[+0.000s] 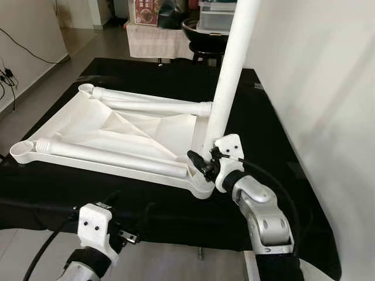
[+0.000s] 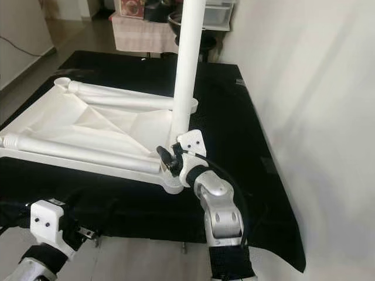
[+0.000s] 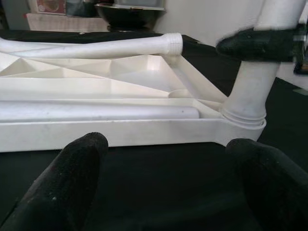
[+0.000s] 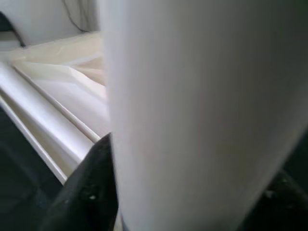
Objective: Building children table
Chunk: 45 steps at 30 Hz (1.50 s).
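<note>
The right gripper is clamped low around the upright table leg, seated in the corner socket of the upturned white tabletop on the black-covered bench. The left gripper hangs open near the bench edge, empty. The leg appears a light, rigid, smooth plastic; a grip near its base looks soundest.

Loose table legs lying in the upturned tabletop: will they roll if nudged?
Probably: the loose legs are smooth round tubes. The tabletop's rim should contain them. They look like hollow plastic, so likely light and stiff.

We see a black cloth spread beside a white wall. Beyond its far edge stand a black bowl, a cloth-draped table and clear bins.
</note>
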Tool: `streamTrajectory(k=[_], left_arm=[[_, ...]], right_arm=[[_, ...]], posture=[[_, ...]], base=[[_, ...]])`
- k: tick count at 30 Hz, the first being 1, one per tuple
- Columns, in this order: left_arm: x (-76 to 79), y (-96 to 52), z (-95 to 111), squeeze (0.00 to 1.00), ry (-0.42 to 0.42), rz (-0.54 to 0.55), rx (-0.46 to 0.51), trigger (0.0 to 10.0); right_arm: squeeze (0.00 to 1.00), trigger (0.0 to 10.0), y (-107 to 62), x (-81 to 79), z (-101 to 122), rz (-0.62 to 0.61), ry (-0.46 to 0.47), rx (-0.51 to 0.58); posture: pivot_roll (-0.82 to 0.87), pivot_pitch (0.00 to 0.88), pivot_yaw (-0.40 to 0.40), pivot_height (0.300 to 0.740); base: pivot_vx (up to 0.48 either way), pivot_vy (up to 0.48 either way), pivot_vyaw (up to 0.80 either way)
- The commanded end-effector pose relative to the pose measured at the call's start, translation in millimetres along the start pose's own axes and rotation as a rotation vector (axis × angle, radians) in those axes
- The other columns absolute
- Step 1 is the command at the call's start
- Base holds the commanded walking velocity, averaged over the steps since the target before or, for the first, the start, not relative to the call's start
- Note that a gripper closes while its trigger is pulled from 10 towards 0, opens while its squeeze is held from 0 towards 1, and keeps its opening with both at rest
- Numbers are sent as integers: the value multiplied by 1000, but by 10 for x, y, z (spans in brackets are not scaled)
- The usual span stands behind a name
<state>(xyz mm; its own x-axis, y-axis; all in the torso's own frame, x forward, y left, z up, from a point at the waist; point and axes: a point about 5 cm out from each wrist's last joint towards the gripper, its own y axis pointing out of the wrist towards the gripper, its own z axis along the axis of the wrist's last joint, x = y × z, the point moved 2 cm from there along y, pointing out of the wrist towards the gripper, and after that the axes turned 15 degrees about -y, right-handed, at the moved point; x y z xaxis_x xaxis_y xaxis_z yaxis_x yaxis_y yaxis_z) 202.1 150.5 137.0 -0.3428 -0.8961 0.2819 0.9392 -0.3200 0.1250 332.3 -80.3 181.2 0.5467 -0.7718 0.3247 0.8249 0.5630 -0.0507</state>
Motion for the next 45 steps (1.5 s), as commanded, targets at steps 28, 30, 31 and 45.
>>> streamTrajectory(k=[28, 30, 31, 45], left_arm=[[212, -212, 6, 0, -17, -4, -38, 10000], [215, -216, 6, 0, -18, -5, -40, 10000], [216, -218, 6, 0, -18, -5, -41, 10000], [182, -171, -14, 0, -20, -1, -39, 10000]], right_arm=[[0, 0, 277, -11, 275, 978, -138, 189], [0, 0, 281, -1, 272, 992, -143, 190], [0, 0, 288, 15, 279, 998, -146, 190], [0, 0, 239, 232, 191, 684, -180, 190]], posture=[[56, 203, -70, 740], [56, 203, -70, 740], [54, 204, -68, 740], [10, 172, -94, 740]], base=[[0, 0, 0], [0, 0, 0], [0, 0, 0], [0, 0, 0]])
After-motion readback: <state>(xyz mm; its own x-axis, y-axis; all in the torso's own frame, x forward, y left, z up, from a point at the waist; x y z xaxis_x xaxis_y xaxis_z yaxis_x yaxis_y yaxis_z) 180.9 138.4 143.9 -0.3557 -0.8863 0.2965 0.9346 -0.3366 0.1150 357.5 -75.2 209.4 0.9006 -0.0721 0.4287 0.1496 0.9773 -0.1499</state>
